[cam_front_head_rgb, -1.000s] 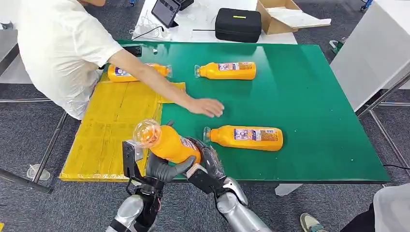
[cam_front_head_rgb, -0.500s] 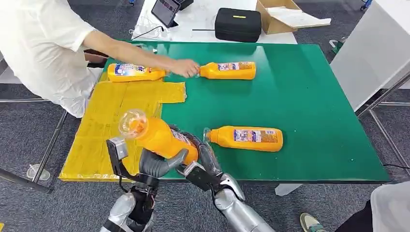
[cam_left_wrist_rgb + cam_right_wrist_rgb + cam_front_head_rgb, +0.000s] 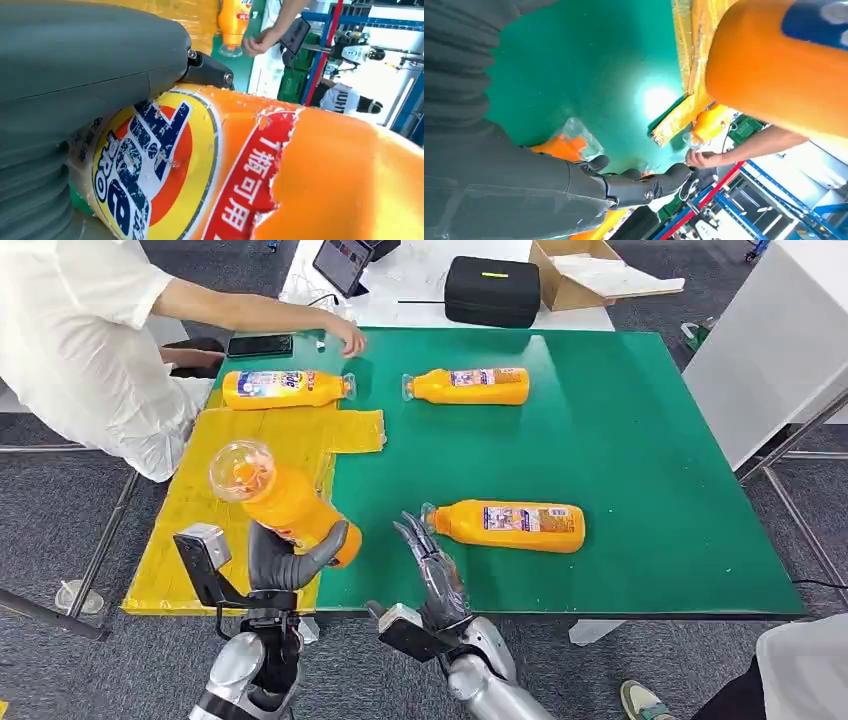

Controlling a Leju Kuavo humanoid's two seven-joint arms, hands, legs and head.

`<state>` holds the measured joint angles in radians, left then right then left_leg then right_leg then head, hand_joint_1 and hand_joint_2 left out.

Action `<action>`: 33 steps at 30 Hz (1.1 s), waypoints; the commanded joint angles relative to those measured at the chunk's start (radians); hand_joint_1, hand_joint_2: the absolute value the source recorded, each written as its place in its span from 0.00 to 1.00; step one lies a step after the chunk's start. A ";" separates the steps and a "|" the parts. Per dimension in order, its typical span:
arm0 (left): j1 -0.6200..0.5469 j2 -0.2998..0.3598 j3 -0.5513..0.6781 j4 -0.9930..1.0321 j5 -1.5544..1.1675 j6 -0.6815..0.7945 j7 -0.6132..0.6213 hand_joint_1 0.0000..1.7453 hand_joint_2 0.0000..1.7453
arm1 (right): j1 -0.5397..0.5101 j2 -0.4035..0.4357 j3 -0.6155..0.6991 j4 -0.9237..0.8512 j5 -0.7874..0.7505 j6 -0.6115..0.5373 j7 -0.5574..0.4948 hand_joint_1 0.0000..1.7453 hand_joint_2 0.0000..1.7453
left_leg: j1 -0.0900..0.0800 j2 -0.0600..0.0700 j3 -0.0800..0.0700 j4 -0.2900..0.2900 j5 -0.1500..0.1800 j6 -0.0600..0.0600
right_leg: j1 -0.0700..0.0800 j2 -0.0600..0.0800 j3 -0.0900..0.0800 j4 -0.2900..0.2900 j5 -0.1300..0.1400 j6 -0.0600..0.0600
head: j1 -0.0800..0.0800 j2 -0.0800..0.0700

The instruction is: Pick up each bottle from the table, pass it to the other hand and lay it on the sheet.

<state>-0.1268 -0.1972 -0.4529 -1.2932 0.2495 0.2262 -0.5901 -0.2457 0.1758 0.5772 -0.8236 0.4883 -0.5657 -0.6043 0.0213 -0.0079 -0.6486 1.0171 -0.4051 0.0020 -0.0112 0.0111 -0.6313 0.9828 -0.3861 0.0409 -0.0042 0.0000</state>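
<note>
Gripping the lower body of an orange bottle (image 3: 285, 508), the left hand (image 3: 285, 558) holds it tilted in the air above the near part of the yellow sheet (image 3: 220, 500), its clear domed cap (image 3: 241, 469) raised and leaning further over the sheet, its base toward the sheet's edge that borders the green table (image 3: 620, 440). The right hand (image 3: 428, 565) hangs just off that edge of the sheet, over the table's near rim, fingers spread and holding nothing, so the handover looks done and laying down is the step in hand. In the left wrist view the bottle's printed label (image 3: 150, 165) sits right against the hand's ribbed cover, which suggests a firm, full wrap. I judge the bottle rigid plastic, full of liquid and fairly heavy, with a glossy film label that could slip; the best hold is around the broad mid-body, not the narrow neck or the cap. Being round, it may roll once laid down, so it wants lowering flat and releasing gently. 1 bottle (image 3: 285, 389) already lies at the sheet's far end; 2 more lie on the table away from the sheet, one far (image 3: 468, 386) and one near (image 3: 510, 526). A person's hand (image 3: 345, 337) rests on the table beyond the sheet's far end.
</note>
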 commanded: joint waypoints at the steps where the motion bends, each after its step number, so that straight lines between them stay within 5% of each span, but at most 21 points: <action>1: -0.010 0.039 0.100 -0.005 -0.097 0.127 -0.019 1.00 1.00 | 0.122 0.007 -0.269 -0.162 0.317 -0.132 -0.016 0.00 0.00 | -0.001 0.000 0.005 -0.001 -0.001 0.001 | 0.000 -0.001 0.004 0.000 -0.002 -0.001 | 0.000 0.000; 3: -0.019 0.083 0.143 0.022 -0.278 0.268 0.006 0.99 1.00 | 0.209 0.052 -0.489 -0.309 0.476 -0.132 -0.094 0.00 0.00 | -0.001 -0.001 0.007 -0.001 -0.002 0.001 | 0.000 -0.003 0.007 0.000 -0.003 -0.002 | 0.000 0.000; 4: -0.036 0.117 0.158 0.078 -0.436 0.352 0.038 0.89 1.00 | 0.247 0.038 -0.525 -0.404 0.473 -0.132 -0.094 0.00 0.00 | -0.001 -0.002 0.004 -0.001 -0.001 0.000 | 0.000 -0.003 0.004 0.000 -0.002 -0.002 | 0.000 0.000; 5: -0.048 0.137 0.159 0.118 -0.544 0.415 0.067 0.22 1.00 | 0.262 0.038 -0.549 -0.459 0.484 -0.132 -0.094 0.00 0.00 | -0.001 -0.002 0.007 -0.002 -0.002 0.000 | 0.000 -0.004 0.006 0.000 -0.004 -0.002 | 0.000 0.000; 6: -0.063 0.149 0.186 0.173 -0.641 0.443 0.116 0.08 1.00 | 0.285 0.036 -0.576 -0.527 0.463 -0.132 -0.094 0.00 0.00 | -0.001 -0.002 0.004 -0.002 0.000 0.000 | -0.001 -0.003 0.004 0.000 -0.002 -0.002 | 0.000 0.000; 7: -0.073 0.152 0.222 0.204 -0.684 0.438 0.107 0.95 1.00 | 0.296 0.029 -0.590 -0.572 0.439 -0.132 -0.094 0.00 0.00 | -0.001 -0.002 0.008 -0.003 -0.002 0.000 | -0.001 -0.004 0.007 0.000 -0.004 -0.003 | 0.000 0.000; 14: -0.188 0.172 0.271 0.413 -0.940 0.377 0.226 1.00 1.00 | 0.262 -0.020 -0.469 -0.485 0.231 -0.132 -0.094 0.00 0.00 | -0.001 0.000 0.006 -0.001 -0.001 0.001 | 0.000 -0.001 0.006 -0.001 -0.002 -0.002 | 0.000 0.000; 19: -0.309 0.235 0.222 0.679 -1.196 0.382 0.354 1.00 1.00 | 0.249 -0.030 -0.428 -0.439 0.223 -0.132 -0.094 0.00 0.00 | -0.001 -0.001 0.006 -0.002 0.000 0.000 | 0.000 -0.002 0.005 -0.001 -0.001 -0.003 | 0.000 0.000; 23: -0.355 0.234 0.206 0.783 -1.268 0.249 0.403 0.99 1.00 | 0.256 -0.047 -0.424 -0.428 0.180 -0.132 -0.094 0.00 0.00 | 0.000 -0.001 0.007 -0.002 0.000 0.000 | 0.001 -0.002 0.006 -0.001 -0.002 -0.003 | 0.000 0.000; 25: -0.364 0.228 0.191 0.806 -1.276 0.183 0.380 0.78 1.00 | 0.251 -0.057 -0.406 -0.426 0.165 -0.132 -0.094 0.00 0.00 | 0.000 -0.001 0.007 -0.001 0.000 0.000 | 0.001 -0.002 0.006 0.000 -0.002 -0.002 | 0.000 0.000; 26: -0.364 0.228 0.191 0.806 -1.276 0.183 0.380 0.29 1.00 | 0.251 -0.057 -0.406 -0.426 0.165 -0.132 -0.094 0.00 0.00 | 0.000 0.000 0.006 -0.001 0.000 0.000 | 0.000 -0.002 0.005 0.000 -0.002 -0.002 | 0.000 0.000; 27: -0.386 0.236 0.168 0.844 -1.281 0.076 0.361 0.07 1.00 | 0.237 -0.063 -0.384 -0.415 0.150 -0.132 -0.094 0.00 0.00 | 0.000 0.000 0.003 -0.001 0.001 0.000 | 0.001 -0.001 0.003 0.000 -0.001 -0.002 | 0.000 0.000; 29: -0.393 0.242 0.158 0.850 -1.289 0.049 0.358 0.00 1.00 | 0.230 -0.065 -0.378 -0.409 0.142 -0.132 -0.094 0.00 0.00 | 0.000 0.000 0.004 -0.001 0.001 0.000 | 0.001 -0.002 0.003 0.000 -0.001 -0.002 | 0.001 0.000; 30: -0.397 0.250 0.141 0.856 -1.304 0.036 0.351 0.00 1.00 | 0.225 -0.067 -0.371 -0.407 0.139 -0.132 -0.094 0.00 1.00 | 0.000 0.000 0.009 0.000 -0.002 0.001 | 0.001 -0.003 0.009 0.000 -0.004 -0.003 | 0.000 0.000; 33: -0.395 0.251 0.141 0.853 -1.304 0.043 0.346 0.00 1.00 | 0.222 -0.068 -0.367 -0.403 0.135 -0.132 -0.094 0.00 1.00 | 0.000 0.001 0.007 -0.001 0.000 0.000 | 0.000 0.000 0.007 0.000 -0.001 -0.002 | 0.000 0.000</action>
<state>-0.4609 0.0248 -0.2418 -0.5978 -1.0433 0.2980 -0.2334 0.0147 0.1480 0.1621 -1.2901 0.6363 -0.6989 -0.6962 0.0214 -0.0094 -0.6486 1.0170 -0.4035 0.0007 -0.0114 0.0100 -0.6302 0.9833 -0.3863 0.0399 -0.0042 0.0000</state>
